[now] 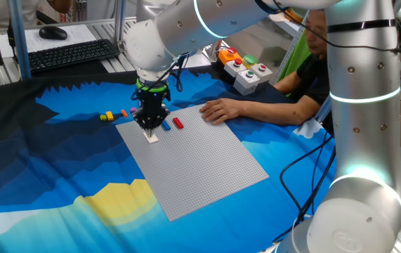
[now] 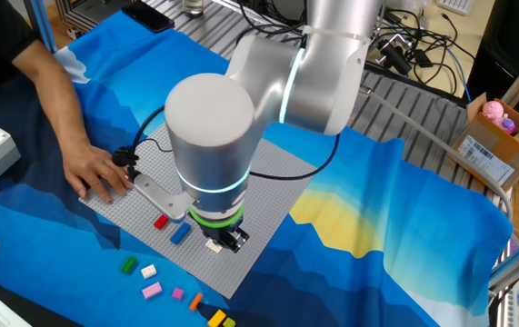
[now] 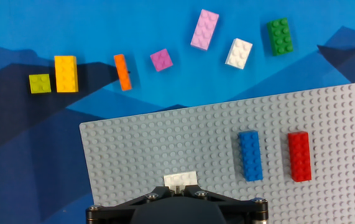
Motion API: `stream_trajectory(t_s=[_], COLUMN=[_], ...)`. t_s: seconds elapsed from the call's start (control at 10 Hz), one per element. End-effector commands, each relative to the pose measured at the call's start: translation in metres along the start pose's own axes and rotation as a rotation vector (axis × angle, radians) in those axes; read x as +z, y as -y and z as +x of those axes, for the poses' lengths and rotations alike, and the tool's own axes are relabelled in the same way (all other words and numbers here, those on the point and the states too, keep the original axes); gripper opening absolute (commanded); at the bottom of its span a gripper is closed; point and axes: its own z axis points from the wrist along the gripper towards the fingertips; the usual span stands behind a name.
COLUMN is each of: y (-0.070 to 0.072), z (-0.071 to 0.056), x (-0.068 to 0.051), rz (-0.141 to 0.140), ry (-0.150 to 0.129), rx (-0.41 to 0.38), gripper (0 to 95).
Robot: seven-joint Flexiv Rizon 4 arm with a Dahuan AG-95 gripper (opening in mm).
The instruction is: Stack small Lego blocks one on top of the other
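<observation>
**Gripper low over a white brick at the baseplate's corner**

One fixed view: the gripper (image 1: 149, 128) points straight down at the far-left corner of the grey baseplate (image 1: 200, 169), right above a white brick (image 1: 152, 138). A blue brick (image 1: 166, 126) and a red brick (image 1: 178, 123) lie on the plate just beside it. A yellow brick (image 1: 107, 117) and an orange brick (image 1: 124, 112) lie on the blue cloth (image 1: 45, 161) off the plate's edge. A person's hand (image 1: 222, 110) rests flat on the plate's far edge, and a grey button box (image 1: 246, 74) stands behind it.

The other fixed view: the arm hides most of the gripper; the white brick shows at the fingers' foot. Whether the jaws are closed on it cannot be told. The green brick (image 2: 128, 265) and a pink brick (image 2: 152, 290) lie on the cloth.

Hand view: the white brick sits on the plate directly before the finger mount. Blue and red bricks lie side by side to the right. On the cloth beyond lies a row: lime brick (image 3: 40, 83), yellow, orange, small magenta brick (image 3: 161, 60), pink, second white brick (image 3: 239, 53), green.
</observation>
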Motion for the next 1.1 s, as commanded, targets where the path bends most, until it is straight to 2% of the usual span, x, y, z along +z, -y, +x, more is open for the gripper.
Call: stream_trajectory(t_s=[0.1,0.3,0.6,0.7,0.8,0.9,1.0,1.1], y=[0.003,0.005,0.005,0.005,0.004,0.002,0.001,0.001], z=[0.01,0.019,0.016,0.013,0.011,0.003,-0.004,-0.012], x=[-0.013,-0.004,0.002,0.009,0.007,-0.004,-0.011,-0.014], rz=[-0.002,0.003,0.001,0.001,0.011,0.015,0.016,0.027], ry=[-0.029,-0.013,-0.005,0.003,0.007,-0.02,-0.026,-0.018], rx=[0.001,0.0,-0.001,-0.002,-0.003,-0.004,-0.002,-0.001], gripper=[0.0,0.0,0.0,0.0,0.0,19.0,19.0,19.0])
